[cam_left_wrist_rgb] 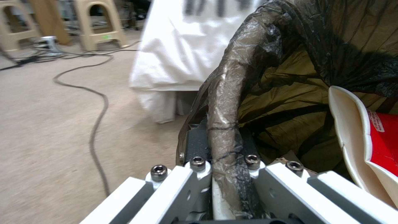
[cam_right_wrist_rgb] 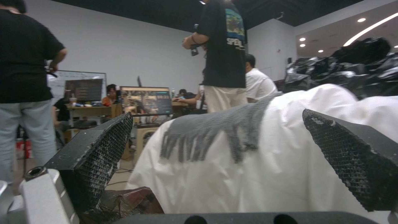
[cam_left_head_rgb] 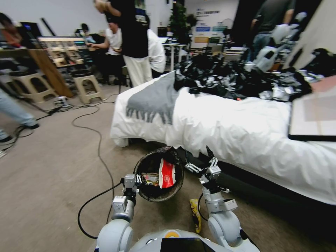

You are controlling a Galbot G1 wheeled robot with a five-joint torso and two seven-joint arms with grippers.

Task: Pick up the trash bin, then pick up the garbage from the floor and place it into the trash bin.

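Trash bin (cam_left_head_rgb: pixel 159 194): held off the carpet, left gripper (cam_left_wrist_rgb: pixel 224 161) pinching its bag-lined rim; red-and-white carton (cam_left_head_rgb: pixel 166 175) inside. Right gripper (cam_left_head_rgb: pixel 201 168): spread, empty, beside the bin. Yellow wrapper (cam_left_head_rgb: pixel 195 214): on floor, likely next; reaching down required. Bed (cam_left_head_rgb: pixel 245 140) edge close right; open carpet left.

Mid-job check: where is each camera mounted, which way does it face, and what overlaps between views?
Head view: on the head, looking down at the floor, trash bin, left gripper and right gripper.
Left wrist view: along the fingers clamping the bin's bagged rim.
Right wrist view: between open fingers toward the bed.
Shared: bed, red-and-white carton.
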